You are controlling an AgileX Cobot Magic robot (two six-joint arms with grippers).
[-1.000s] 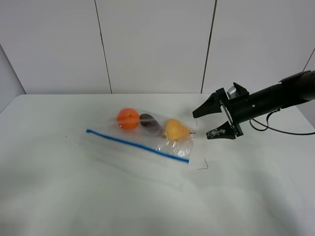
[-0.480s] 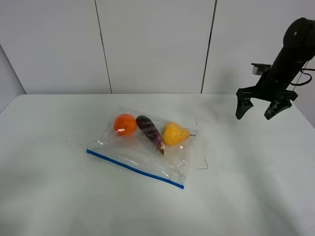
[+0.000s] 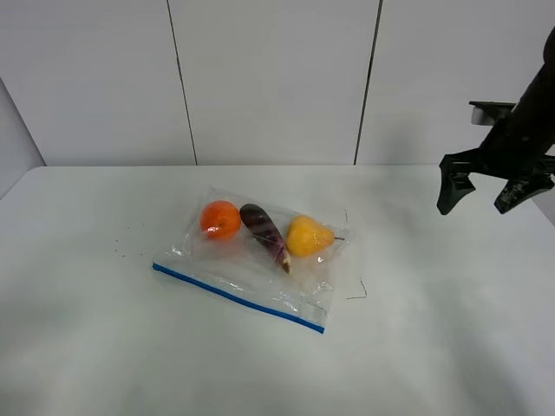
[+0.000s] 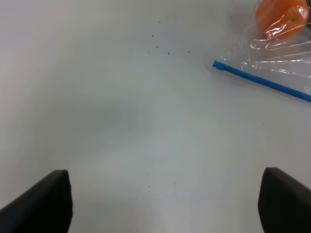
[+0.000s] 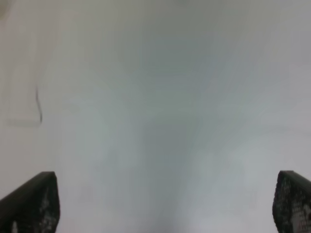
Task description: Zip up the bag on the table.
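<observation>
The clear bag [image 3: 260, 260] lies flat on the white table [image 3: 104, 347], holding an orange [image 3: 220, 219], a purple eggplant [image 3: 264, 235] and a yellow pear [image 3: 308, 236]. Its blue zipper strip [image 3: 238, 297] runs along the near edge. My right gripper [image 3: 486, 198] is open and empty, raised well above the table at the far right, far from the bag. In the left wrist view my left gripper [image 4: 163, 201] is open over bare table, with the bag's corner, zipper end [image 4: 262, 81] and orange [image 4: 282, 18] ahead of it. The left arm is out of the exterior view.
A small dark wire-like mark [image 3: 359, 290] lies on the table just right of the bag; it also shows in the right wrist view [image 5: 39, 104]. Dark specks [image 3: 126, 243] dot the table left of the bag. A panelled white wall stands behind.
The right gripper let go near the pear end of the bag, rose and withdrew to the far right. The bag now lies flatter with its zipper strip nearer the front.
</observation>
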